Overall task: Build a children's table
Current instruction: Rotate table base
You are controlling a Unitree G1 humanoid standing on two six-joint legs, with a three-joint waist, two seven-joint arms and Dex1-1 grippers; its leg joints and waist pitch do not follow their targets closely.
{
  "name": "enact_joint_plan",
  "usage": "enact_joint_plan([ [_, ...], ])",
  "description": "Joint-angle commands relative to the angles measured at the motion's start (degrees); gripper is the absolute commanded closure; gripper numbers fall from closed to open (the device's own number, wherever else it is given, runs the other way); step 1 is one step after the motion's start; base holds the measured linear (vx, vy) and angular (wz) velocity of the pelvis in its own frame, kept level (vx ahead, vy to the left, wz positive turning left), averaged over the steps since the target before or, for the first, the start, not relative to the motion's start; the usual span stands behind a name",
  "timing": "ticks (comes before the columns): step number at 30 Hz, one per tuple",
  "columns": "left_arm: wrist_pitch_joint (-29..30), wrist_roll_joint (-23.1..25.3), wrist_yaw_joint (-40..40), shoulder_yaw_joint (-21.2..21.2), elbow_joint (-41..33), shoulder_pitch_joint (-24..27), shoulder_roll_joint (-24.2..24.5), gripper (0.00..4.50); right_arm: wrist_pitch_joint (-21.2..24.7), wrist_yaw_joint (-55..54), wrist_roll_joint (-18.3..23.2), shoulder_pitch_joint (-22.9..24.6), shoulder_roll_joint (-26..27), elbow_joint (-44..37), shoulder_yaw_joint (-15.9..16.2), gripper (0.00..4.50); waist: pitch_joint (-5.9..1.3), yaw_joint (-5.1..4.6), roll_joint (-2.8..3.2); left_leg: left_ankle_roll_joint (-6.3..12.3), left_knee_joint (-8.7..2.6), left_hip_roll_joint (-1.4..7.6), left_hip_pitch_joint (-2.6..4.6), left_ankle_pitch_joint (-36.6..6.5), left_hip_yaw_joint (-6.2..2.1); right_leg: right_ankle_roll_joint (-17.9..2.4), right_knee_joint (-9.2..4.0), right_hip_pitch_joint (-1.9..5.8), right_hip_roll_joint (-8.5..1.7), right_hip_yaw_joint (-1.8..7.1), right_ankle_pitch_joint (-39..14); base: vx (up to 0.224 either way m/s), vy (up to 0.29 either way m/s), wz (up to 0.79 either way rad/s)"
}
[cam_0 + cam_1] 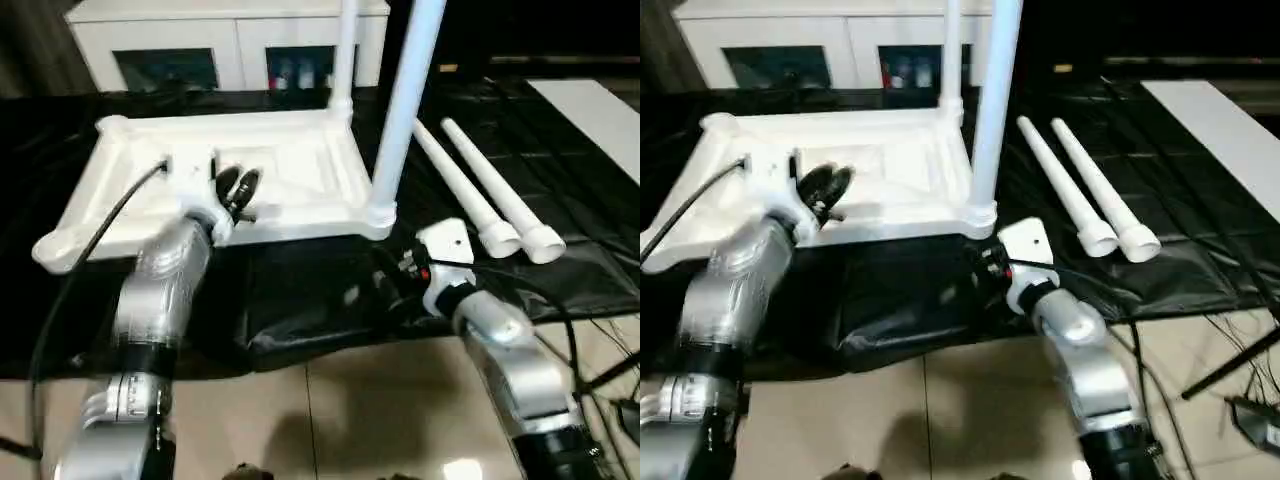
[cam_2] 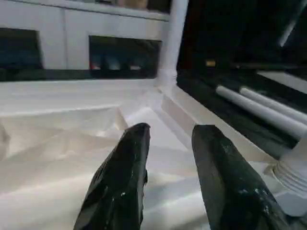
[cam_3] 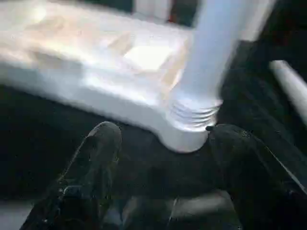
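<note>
The white tabletop lies upside down on black cloth, its ribbed underside facing up. Two white legs stand upright in its right-hand sockets, one at the near corner and one at the far corner. Two loose legs lie side by side on the cloth to the right. My left gripper hovers over the underside near the front rim, open, with nothing between its fingers. My right gripper is open just in front of the near right socket, holding nothing.
A white cabinet stands behind the table. A flat white board lies at the far right. The black cloth hangs over the front edge above the tiled floor. Cables and a dark stand leg run at the lower right.
</note>
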Motion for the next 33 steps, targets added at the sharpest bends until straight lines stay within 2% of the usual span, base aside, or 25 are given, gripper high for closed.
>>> enact_joint_plan([
  [1,-0.1,3.03,3.91,-0.39,-5.08,4.42,-1.02,2.75,0.88,-3.55,1.75,1.79,2.06,-2.58,-2.28,1.27,-4.3,-0.05,0.56,1.39,-4.34,2.12,0.93,-12.55,-1.2,-12.55,-3.81,2.78,-2.56,2.14,-5.74,0.0,0.0,0.0],
  [6,-2.14,5.91,5.42,-1.41,-10.82,9.55,-1.28,2.75,0.04,-3.82,1.47,3.51,2.69,-2.92,-1.44,1.27,-3.82,0.0,0.85,-1.15,-4.83,2.02,1.72,-18.77,-1.2,-9.54,-4.74,1.9,-2.11,2.26,-13.24,0.0,0.0,0.0],
  [9,-2.41,6.75,6.8,-1.25,-13.49,12.01,-1.09,2.75,-0.28,-3.96,1.06,3.27,2.59,-2.54,-1.73,1.27,-3.45,-0.15,0.42,-2.27,-5.24,2.02,1.67,-22.52,-1.52,-7.42,-5.06,1.99,-2.28,2.2,-18.68,0.0,0.0,0.0],
  [11,-1.9,6.66,7.71,-0.88,-14.52,12.78,-1.29,2.75,-0.49,-3.92,0.67,3.02,2.53,-2.19,-1.82,1.27,-3.01,-0.4,0.62,-3.25,-5.45,1.93,2.63,-28.69,-1.76,-4.82,-5.91,1.74,-2.39,2.04,-27.45,0.0,0.0,0.0],
  [12,-2.23,7.19,8.41,-0.58,-16.24,13.77,-1.4,2.75,-0.92,-3.79,0.18,2.5,2.52,-1.37,-1.96,1.27,-2.75,-0.87,-0.07,-3.15,-5.33,1.61,3.9,-33.73,-1.87,-2.37,-6.91,1.56,-1.97,1.44,-35.43,0.0,0.0,0.0],
  [13,-2.3,7.41,8.45,-0.61,-16.57,13.96,-1.3,2.75,-1.05,-3.8,0.03,2.36,2.48,-1.13,-1.96,1.27,-2.54,-1.01,-0.04,-2.91,-5.31,1.58,4.27,-35.33,-2.03,-1.8,-7.18,1.64,-1.84,0.97,-38.06,0.0,0.0,0.0],
  [15,-1.89,8.63,9.12,-0.62,-17.82,14.38,-1.17,2.75,-1.66,-3.49,0.15,1.38,2.23,0.41,-1.92,1.27,-1.79,-1.88,0.3,-2.19,-4.57,1.14,6.68,-40.23,-1.99,-0.24,-9.18,1.0,-0.93,-1.18,-44.67,0.0,0.0,0.0],
  [16,-1.63,8.64,9.23,-0.57,-17.88,14.32,-1.2,2.75,-1.74,-3.46,0.15,1.2,2.19,0.64,-1.9,1.27,-1.28,-2.35,0.74,-0.63,-6.21,0.52,2.13,-41.05,-3.25,2.69,-8.62,5.71,-1.92,-3.68,-47.82,0.0,0.0,0.0],
  [17,-1.13,8.66,9.55,-0.45,-17.96,14.08,-1.41,2.75,-1.86,-3.07,0.43,0.7,2.22,1.16,-1.84,1.27,-1.22,-2.14,2.0,-0.45,-9.47,1.11,-0.85,-47.48,-3.34,1.44,-2.68,9.42,-0.85,-4.58,-41.41,0.0,0.0,0.0],
  [18,-1.06,8.66,9.6,-0.45,-17.95,14.01,-1.45,2.75,-1.95,-2.99,0.41,0.57,2.19,1.28,-1.79,1.27,-2.11,-0.98,2.65,-0.34,-10.6,-0.36,-3.63,-48.08,-3.76,-0.17,2.36,13.4,-0.26,-4.06,-32.55,-0.019,0.036,0.4],
  [19,-0.86,8.73,9.76,-0.54,-18.1,13.96,-1.52,2.75,-2.14,-2.77,0.33,0.31,2.13,1.54,-1.64,1.27,-2.18,-1.62,1.74,2.54,-9.22,-1.5,-1.0,-42.74,-4.15,-0.75,0.17,10.78,-0.71,-1.82,-27.82,-0.019,0.036,0.4],
  [20,-0.76,8.58,9.87,-0.73,-17.96,13.64,-1.82,2.75,-2.54,-2.39,-0.26,-0.14,1.81,2.14,-1.03,1.27,-1.33,-1.4,-1.47,4.09,-0.46,-2.8,2.35,-31.89,-3.98,-1.89,-9.93,7.02,-7.72,-0.97,-53.66,0.041,-0.023,0.63],
  [21,-0.76,8.58,9.87,-0.73,-17.96,13.64,-1.82,2.75,-2.54,-2.39,-0.26,-0.14,1.81,2.14,-1.03,1.27,-1.06,-0.98,-1.53,5.45,4.51,-2.2,3.62,-23.52,-3.52,-4.04,-13.03,6.45,-11.32,-0.04,-61.13,0.072,-0.044,0.73],
  [22,-0.68,9.19,9.77,-1.59,-17.47,13.21,-1.55,2.75,-2.96,-1.99,-0.87,-0.45,1.46,2.74,-0.44,1.27,-0.91,-1.33,-1.68,7.07,7.23,-0.65,-0.72,-13.59,-4.21,-5.71,-12.77,10.46,-13.5,-0.17,-63.79,0.072,-0.044,0.73],
  [23,-0.77,9.69,9.8,-1.93,-17.29,13.08,-1.4,2.75,-3.11,-1.45,-0.4,-0.39,1.56,2.86,-0.54,1.27,-1.07,-1.22,0.94,3.8,3.19,1.29,4.15,-18.34,-4.57,-6.65,-11.2,8.33,-9.51,0.27,-57.03,0.119,0.014,0.68],
  [24,-0.57,9.79,9.92,-1.95,-17.21,13.01,-1.43,2.75,-3.17,-1.07,-0.15,-0.34,1.54,2.8,-0.53,1.27,-0.97,-1.62,0.3,1.87,0.5,1.16,6.02,-23.32,-4.3,-8.58,-9.47,7.9,-5.63,-2.06,-49.14,0.127,0.04,0.47],
  [25,-0.13,9.89,10.17,-1.9,-17.08,12.89,-1.56,2.75,-3.3,-0.32,0.34,-0.22,1.49,2.67,-0.52,1.27,-2.13,-2.6,1.84,2.23,-5.2,3.56,8.99,-32.22,-6.96,-10.84,-3.32,6.08,0.15,-3.01,-30.48,0.127,0.04,0.47],
  [26,-0.02,9.79,10.21,-1.74,-17.02,12.86,-1.76,2.75,-3.47,0.47,0.69,-0.07,1.27,2.37,-0.37,1.27,-3.05,-3.47,3.08,2.62,-6.57,5.41,12.15,-34.89,-9.29,-10.48,0.33,3.96,0.78,-2.48,-21.73,0.115,0.014,0.25],
  [27,0.01,9.71,10.2,-1.65,-16.99,12.84,-1.89,2.75,-3.6,0.97,0.82,0.01,1.08,2.18,-0.22,1.27,-3.83,-4.93,2.83,11.66,-6.28,7.0,13.85,-26.83,-12.34,-2.21,5.79,-0.04,0.58,-1.39,-9.63,0.184,0.019,0.05],
  [28,0.12,9.82,10.04,-1.74,-16.89,12.79,-1.82,2.75,-3.4,1.78,1.14,0.16,0.9,1.95,-0.07,1.27,-3.85,-4.69,2.79,15.3,-5.78,6.57,13.85,-22.97,-11.97,-0.14,6.52,-1.26,0.24,-1.33,-7.95,0.275,0.026,0.01],
  [29,0.17,9.81,9.84,-1.8,-16.73,12.71,-1.82,2.75,-3.22,3.34,1.64,0.56,0.41,1.5,0.36,1.27,-3.84,-5.05,1.65,20.75,-5.51,6.16,13.62,-16.11,-11.11,0.7,6.97,-3.0,-0.75,-0.61,-4.25,0.187,0.032,-0.11],
  [30,0.26,9.88,9.71,-1.86,-16.62,12.64,-1.79,2.75,-3.54,4.26,1.65,0.86,-0.09,1.28,0.79,1.27,-3.07,-4.75,0.38,19.72,-5.89,3.24,11.24,-14.86,-7.33,-1.95,4.05,-2.19,-1.13,0.0,0.6,0.184,-0.006,-0.06],
  [31,0.26,10.01,9.55,-1.93,-16.42,12.5,-1.71,2.75,-3.72,5.61,1.72,1.28,-0.84,0.95,1.46,1.27,-3.07,-4.54,-0.74,17.66,-5.31,0.84,9.83,-16.97,-5.5,-3.21,0.78,-0.02,-1.9,1.21,1.08,0.093,-0.014,-0.01],
  [32,0.21,10.06,9.55,-1.98,-16.33,12.44,-1.66,2.75,-3.87,6.19,1.7,1.44,-1.19,0.9,1.76,1.27,-3.9,-2.54,-3.89,13.26,0.29,-5.57,6.8,-20.38,-1.81,-7.46,-4.15,6.23,-3.99,7.36,-13.99,0.203,-0.042,0.07],
  [33,0.41,9.86,9.7,-1.72,-15.94,12.23,-1.64,2.75,-3.75,7.56,2.16,1.81,-1.8,0.58,2.07,1.27,-3.95,-1.7,-4.12,12.5,5.39,-7.27,4.61,-19.19,-2.39,-12.79,-6.44,9.35,-7.91,11.83,-22.95,0.243,-0.039,0.12],
])
